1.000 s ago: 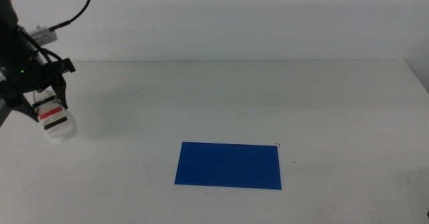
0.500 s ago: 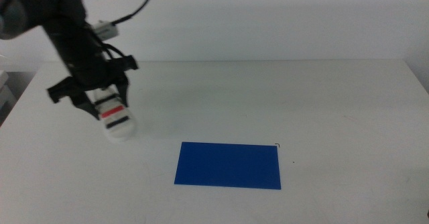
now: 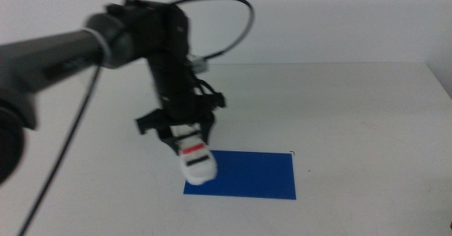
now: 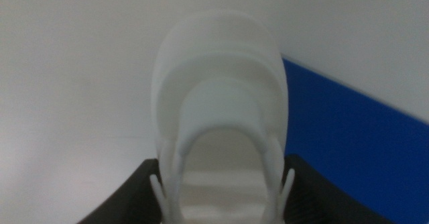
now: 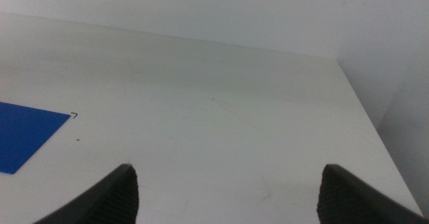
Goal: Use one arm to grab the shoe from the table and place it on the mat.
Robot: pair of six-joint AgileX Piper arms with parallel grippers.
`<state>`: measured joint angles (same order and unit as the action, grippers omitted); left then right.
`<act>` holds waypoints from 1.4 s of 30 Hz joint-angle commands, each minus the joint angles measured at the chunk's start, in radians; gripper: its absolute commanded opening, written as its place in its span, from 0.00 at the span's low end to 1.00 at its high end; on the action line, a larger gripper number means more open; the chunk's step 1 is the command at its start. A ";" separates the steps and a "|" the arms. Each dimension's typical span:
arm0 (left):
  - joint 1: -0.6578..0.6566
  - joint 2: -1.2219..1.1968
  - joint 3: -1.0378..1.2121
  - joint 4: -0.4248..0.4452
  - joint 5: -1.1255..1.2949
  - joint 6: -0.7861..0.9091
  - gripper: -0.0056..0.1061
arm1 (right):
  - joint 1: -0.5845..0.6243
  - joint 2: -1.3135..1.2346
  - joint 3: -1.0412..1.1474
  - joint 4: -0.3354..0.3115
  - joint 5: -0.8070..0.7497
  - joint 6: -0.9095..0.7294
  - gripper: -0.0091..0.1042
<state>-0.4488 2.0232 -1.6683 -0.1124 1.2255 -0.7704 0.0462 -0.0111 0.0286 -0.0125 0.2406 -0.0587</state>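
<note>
Carried rightward since earlier, left gripper (image 3: 185,138) clamps shoe (image 3: 195,158) over mat (image 3: 247,176) edge; lowering and release remain.

Bright, even light; motion-blurred arm (image 3: 106,42)

One shoe (image 3: 195,158), one mat (image 3: 247,176), one table (image 3: 353,109), one arm (image 3: 106,42) in middle view.

A plain matte white is shown by the table (image 3: 367,116). A solid bright blue, unpatterned, is seen on the mat (image 3: 254,176). The shoe (image 3: 195,158) is white, crossed by one red strap and black straps. The arm (image 3: 141,38) is coloured black, as are its cable (image 3: 244,13) and the left gripper (image 3: 185,133).
</note>
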 commanded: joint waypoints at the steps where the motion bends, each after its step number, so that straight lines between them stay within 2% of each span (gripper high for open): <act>1: -0.046 -0.019 -0.069 -0.024 0.085 -0.021 0.06 | -0.001 0.004 0.005 -0.011 -0.073 -0.010 0.77; 6: -0.114 0.068 -0.182 -0.079 0.085 -0.021 0.06 | -0.001 0.004 0.005 -0.011 -0.073 -0.010 0.77; 15: -0.154 0.142 -0.265 -0.114 0.085 -0.009 0.06 | -0.001 0.004 0.005 -0.011 -0.073 -0.010 0.77; 18: -0.154 0.142 -0.265 -0.110 0.085 0.040 0.06 | -0.001 0.004 0.005 -0.011 -0.073 -0.010 0.77; 25: -0.154 0.142 -0.265 -0.115 0.085 0.350 0.06 | -0.001 0.004 0.005 -0.011 -0.073 -0.010 0.77; 35: -0.157 0.142 -0.265 -0.139 0.085 0.910 0.06 | -0.001 0.004 0.005 -0.011 -0.073 -0.010 0.77; 42: -0.157 0.142 -0.265 -0.138 0.085 1.145 0.06 | -0.001 0.004 0.005 -0.011 -0.073 -0.010 0.77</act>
<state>-0.5998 2.2347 -1.9039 -0.2219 1.2207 0.3180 0.0462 -0.0111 0.0286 -0.0125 0.2406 -0.0587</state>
